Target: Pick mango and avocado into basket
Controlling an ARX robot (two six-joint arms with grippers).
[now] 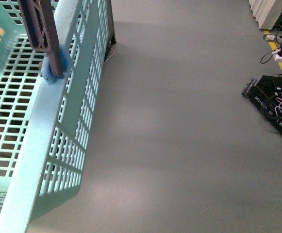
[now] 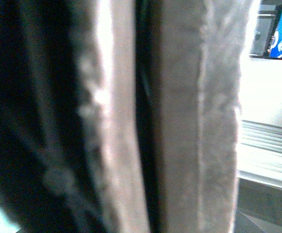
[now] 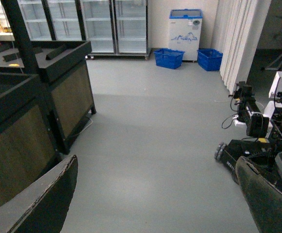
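One light blue-teal plastic basket with slotted grid walls (image 1: 48, 145) fills the left side of the front view, held above the smooth grey floor (image 1: 179, 121). Its brown ribbed swing handle (image 1: 39, 24) is raised, pivoting on a blue knob at the near rim. A yellow patch shows through the far slots; what it is cannot be told. To the right lies a black wheeled machine base with loose cables (image 1: 276, 97), well apart from the basket. The right gripper (image 3: 155, 160) is released, fingers spread wide with only floor between them. The left wrist view is a close grey-brown blur, so the left gripper's state cannot be told.
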